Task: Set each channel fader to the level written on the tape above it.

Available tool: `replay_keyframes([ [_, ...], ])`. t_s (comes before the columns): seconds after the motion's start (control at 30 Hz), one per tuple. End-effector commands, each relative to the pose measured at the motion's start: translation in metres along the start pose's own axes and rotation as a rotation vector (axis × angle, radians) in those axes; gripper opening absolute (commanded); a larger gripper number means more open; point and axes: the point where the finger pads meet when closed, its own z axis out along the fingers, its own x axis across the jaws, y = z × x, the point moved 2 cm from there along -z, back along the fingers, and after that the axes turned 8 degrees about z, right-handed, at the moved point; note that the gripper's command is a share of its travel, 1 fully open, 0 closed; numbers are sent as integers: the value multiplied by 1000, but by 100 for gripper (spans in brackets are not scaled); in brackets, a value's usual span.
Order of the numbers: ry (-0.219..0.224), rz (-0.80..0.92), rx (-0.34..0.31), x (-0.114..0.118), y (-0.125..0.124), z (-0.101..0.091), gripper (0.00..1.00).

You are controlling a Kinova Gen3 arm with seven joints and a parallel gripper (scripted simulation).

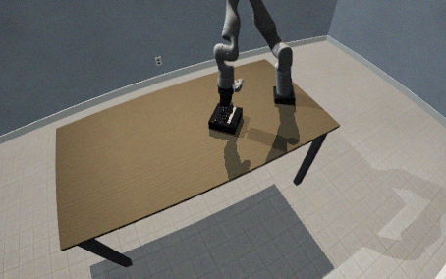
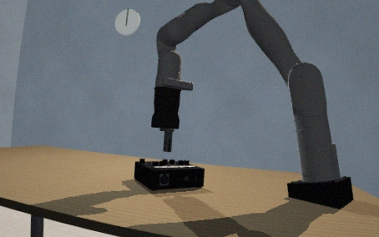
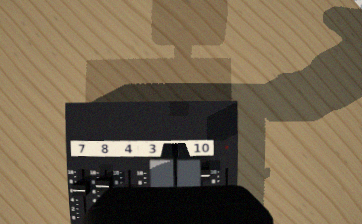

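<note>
The black lighting desk (image 1: 219, 127) (image 2: 179, 180) (image 3: 122, 122) stands on the table. Its tape (image 3: 142, 148) reads 7, 8, 4, 3, a number hidden by the gripper, then 10. In the wrist view the first fader cap (image 3: 79, 190) stands around 6 to 7 and the second fader cap (image 3: 102, 185) around 7 to 8. The sixth fader cap (image 3: 205, 175) is near the top. The third, fourth, fifth and master caps are hidden or cannot be made out. My gripper (image 2: 167, 151) (image 3: 174, 157) is shut and empty, a little above the desk.
The arm's black base (image 1: 284, 96) (image 2: 321, 193) stands on the wooden table (image 1: 138, 162) (image 2: 79, 167), to the right of the desk in the top and exterior views. Shadows of the arm fall across the desk's far edge in the wrist view and on the table around it.
</note>
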Motion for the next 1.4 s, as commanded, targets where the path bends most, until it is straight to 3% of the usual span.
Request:
replay_keyframes([
  [0.0,1,0,-1,0,0,-1,0],
  [1.37,1,0,-1,2,-1,19,0],
])
